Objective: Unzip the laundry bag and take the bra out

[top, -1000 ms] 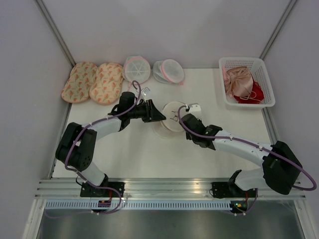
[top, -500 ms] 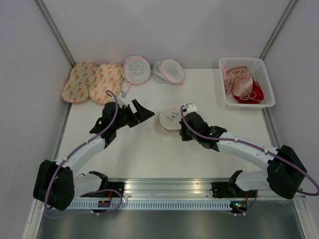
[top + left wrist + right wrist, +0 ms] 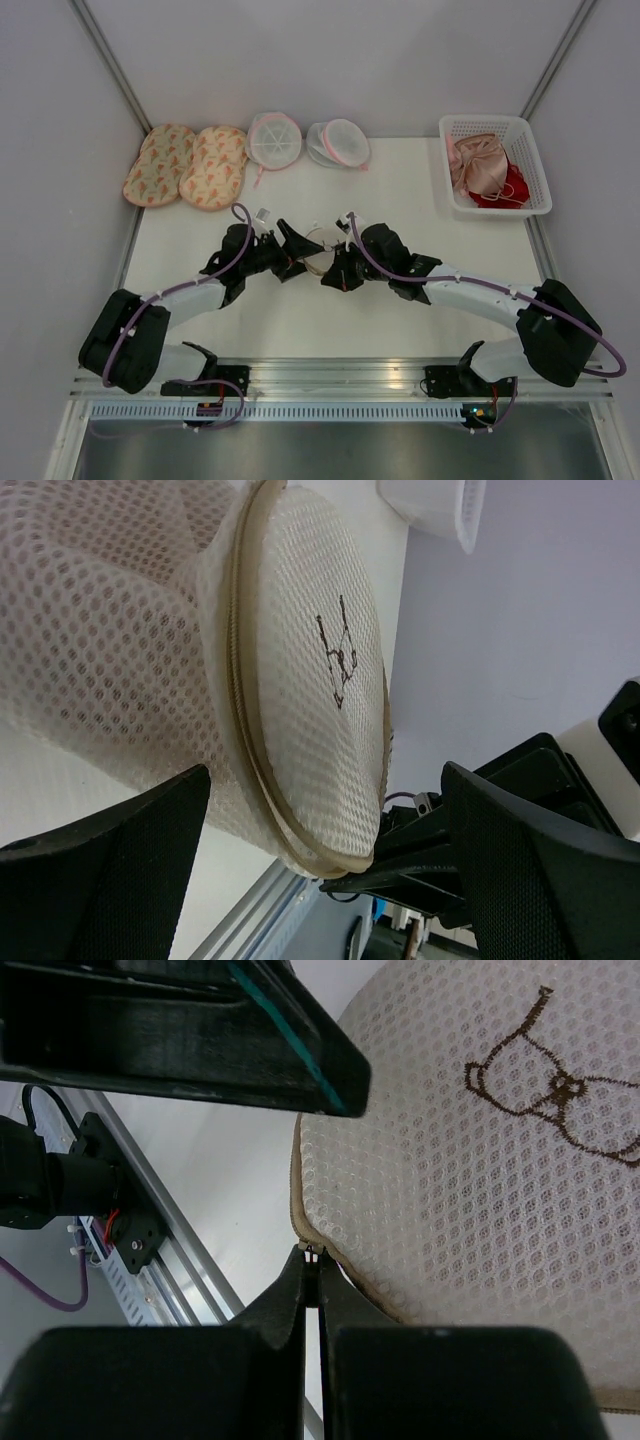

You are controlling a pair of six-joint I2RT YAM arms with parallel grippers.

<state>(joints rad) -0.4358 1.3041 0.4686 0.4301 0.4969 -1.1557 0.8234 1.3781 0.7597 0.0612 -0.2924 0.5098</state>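
The laundry bag point(image 3: 319, 244) lies on the bench point(image 3: 420, 200). Just left of the bag, the left end effector point(image 3: 298, 254) stands wide open, one finger to either side of the bag's rim. On the bag's right, the right end effector point(image 3: 311, 1265) is pinched closed at its tan edging.

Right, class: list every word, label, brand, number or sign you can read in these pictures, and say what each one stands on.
Words, brands, numbers: none can be read in any view.
Only sign: a brown stitched outline, a small drawing rather than lettering, on the cream mesh face of the laundry bag.
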